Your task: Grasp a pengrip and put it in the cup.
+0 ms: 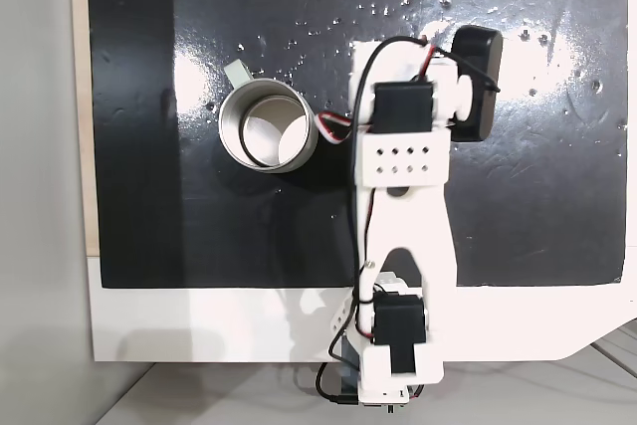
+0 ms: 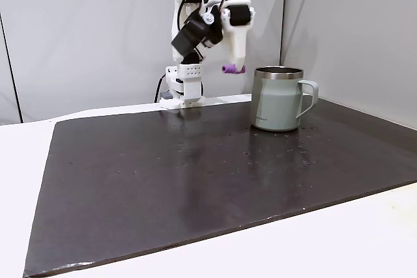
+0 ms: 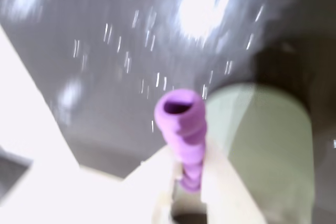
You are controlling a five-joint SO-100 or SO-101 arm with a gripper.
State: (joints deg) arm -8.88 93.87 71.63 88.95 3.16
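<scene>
Risk assessment at the carry stage. We are holding the small purple ribbed pengrip tube in the white two-finger pincer, jaws closed narrow on its lower part, with most of the tube sticking out past the fingertips. In a fixed view from the side, the pengrip is hanging in the air just left of the round grey-white metal mug, near rim height and not yet over the opening. The mug is standing upright on the dark glossy mat covering the bench.

Main hazards, as we are judging them:
- The grip is looking shallow. With so much tube protruding, a jolt could be tilting or slipping it out before we are over the opening.
- Height margin over the rim is looking thin in the side view. A sideways move at this level could be knocking the tube or a finger against the rim, shifting the mug.
- Letting go off-centre could be bouncing the tube off the thin rim onto the mat.

The wrist view is blurring, so we cannot tell the exact contact points.
</scene>
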